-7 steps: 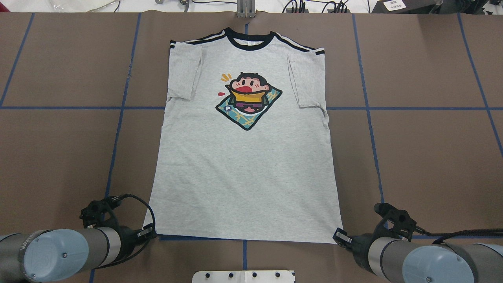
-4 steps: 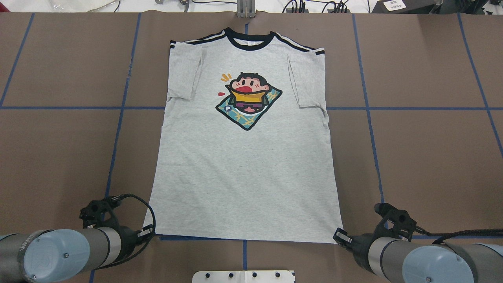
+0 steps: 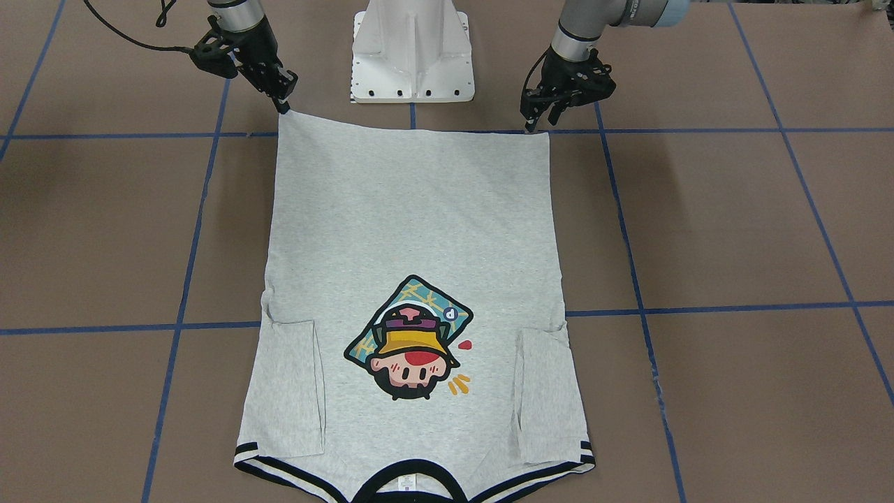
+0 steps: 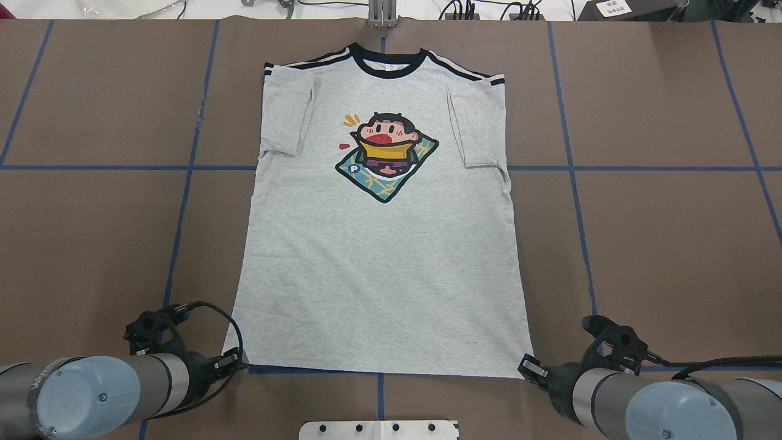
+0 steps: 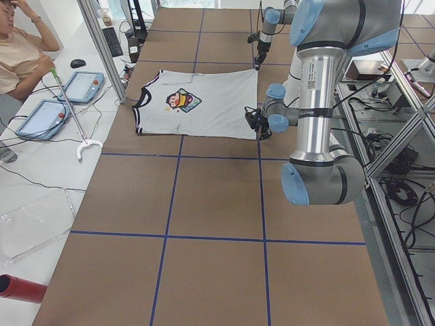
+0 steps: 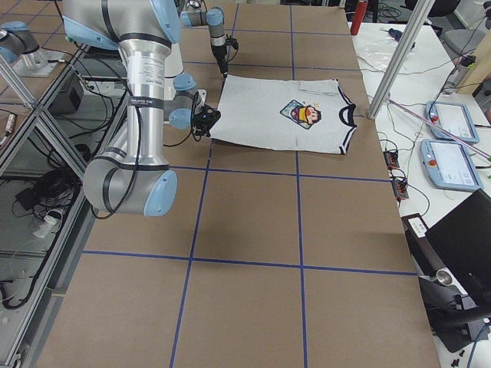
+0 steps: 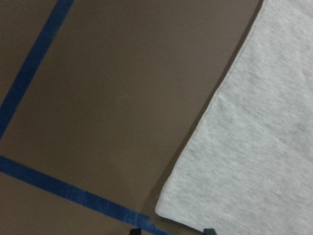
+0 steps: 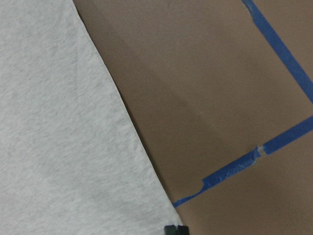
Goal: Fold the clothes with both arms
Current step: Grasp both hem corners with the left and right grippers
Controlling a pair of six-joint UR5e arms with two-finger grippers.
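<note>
The grey T-shirt (image 4: 379, 275) lies flat and face up on the brown table, sleeves folded in, striped collar (image 4: 387, 64) at the far edge. It also shows in the front view (image 3: 412, 209). My left gripper (image 4: 239, 363) is low at the near left hem corner. In the left wrist view its fingertips (image 7: 209, 231) stand apart with the corner (image 7: 168, 213) between them. My right gripper (image 4: 526, 366) is at the near right hem corner. In the right wrist view (image 8: 175, 229) its tips are together on that corner.
The white pedestal base (image 3: 412, 63) stands just behind the hem, between the arms. Blue tape lines (image 4: 183, 201) grid the table. In the left side view an operator (image 5: 20, 54) sits beyond the table's far edge, with tablets (image 5: 81, 85).
My left gripper is still at the left hem corner. The right gripper and the shirt have not moved.
</note>
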